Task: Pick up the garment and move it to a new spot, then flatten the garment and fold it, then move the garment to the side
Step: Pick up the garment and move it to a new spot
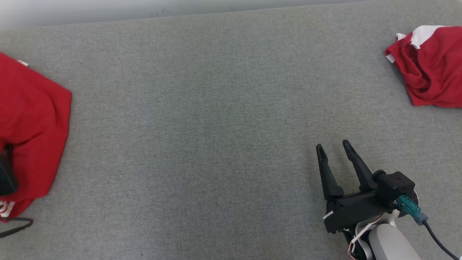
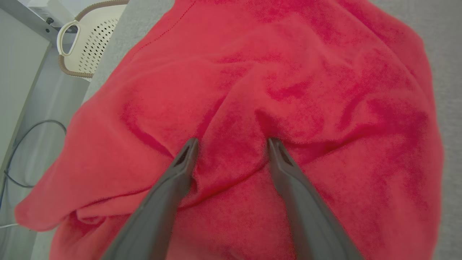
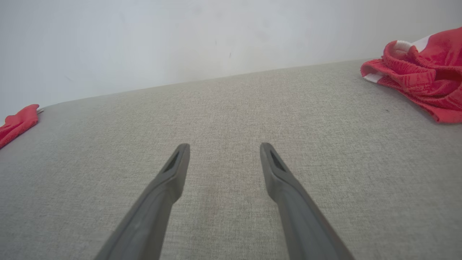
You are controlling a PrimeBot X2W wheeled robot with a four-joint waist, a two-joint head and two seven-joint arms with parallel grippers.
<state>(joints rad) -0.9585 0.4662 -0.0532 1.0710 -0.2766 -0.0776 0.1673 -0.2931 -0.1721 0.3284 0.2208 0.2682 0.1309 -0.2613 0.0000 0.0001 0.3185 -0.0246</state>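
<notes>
Grey fabric surface [image 1: 216, 126], left pincer [image 2: 232, 141] spread over red garment [image 2: 288, 72], right pincer [image 1: 332, 144] parted

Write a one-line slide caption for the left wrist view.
Open left gripper poised at a rumpled red garment on a grey fabric surface.

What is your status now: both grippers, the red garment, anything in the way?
Left gripper jaws open, tips on red garment, not gripped. Right gripper jaws open over grey surface. Nothing blocks; red-and-white garment far right.
</notes>
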